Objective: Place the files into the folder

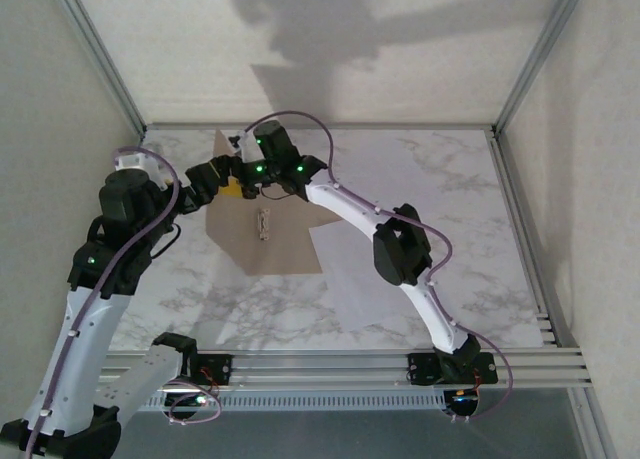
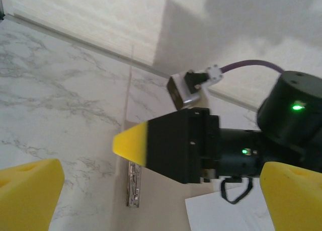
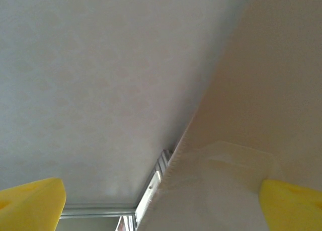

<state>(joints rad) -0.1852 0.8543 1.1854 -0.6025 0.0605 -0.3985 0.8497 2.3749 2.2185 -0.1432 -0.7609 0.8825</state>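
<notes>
Now we see both arms reaching far-left over the folder (image 1: 270, 244), left gripper (image 2: 161, 198) spread wide — right gripper (image 3: 161, 201) too.

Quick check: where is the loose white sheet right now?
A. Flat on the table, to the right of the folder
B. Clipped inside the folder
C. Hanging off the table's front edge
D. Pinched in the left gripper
A: the top view shows the white sheet lying flat on the marble to the right of the folder.
</notes>
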